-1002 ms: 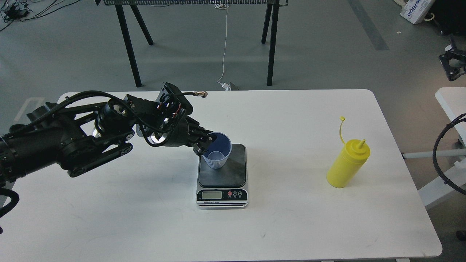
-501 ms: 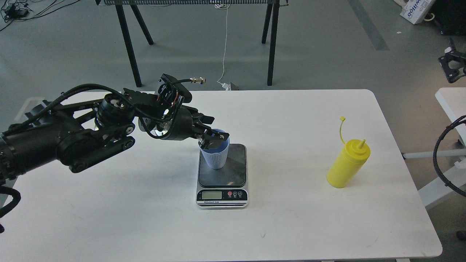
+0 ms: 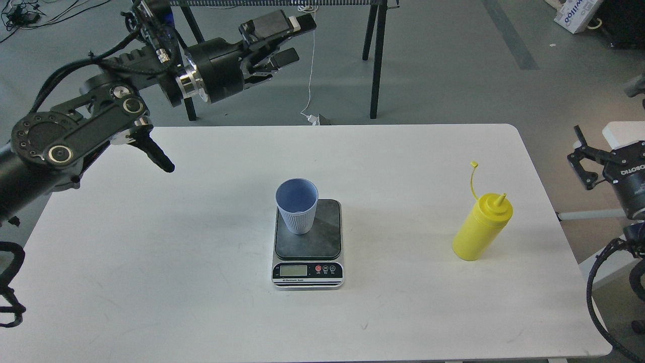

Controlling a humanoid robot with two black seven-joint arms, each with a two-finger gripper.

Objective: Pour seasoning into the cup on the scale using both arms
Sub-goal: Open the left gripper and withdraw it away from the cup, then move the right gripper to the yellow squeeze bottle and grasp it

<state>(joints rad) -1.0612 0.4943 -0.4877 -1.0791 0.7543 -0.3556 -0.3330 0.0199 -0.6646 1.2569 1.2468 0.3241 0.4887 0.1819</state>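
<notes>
Your ribbed cup [image 3: 297, 212] sits upright on the flat scale [image 3: 308, 243]; left claw [image 3: 287, 38] spread wide, right claw [image 3: 584, 156] open too.

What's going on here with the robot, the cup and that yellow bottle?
Nothing is being held right now. The ribbed blue-grey cup stands upright on the kitchen scale in the middle of the white table. The left gripper is raised well above and behind the table, its jaws open and empty. The yellow squeeze bottle stands untouched on the right side, cap off its nozzle. The right gripper sits just off the table's right edge, not yet reaching for the bottle.
</notes>
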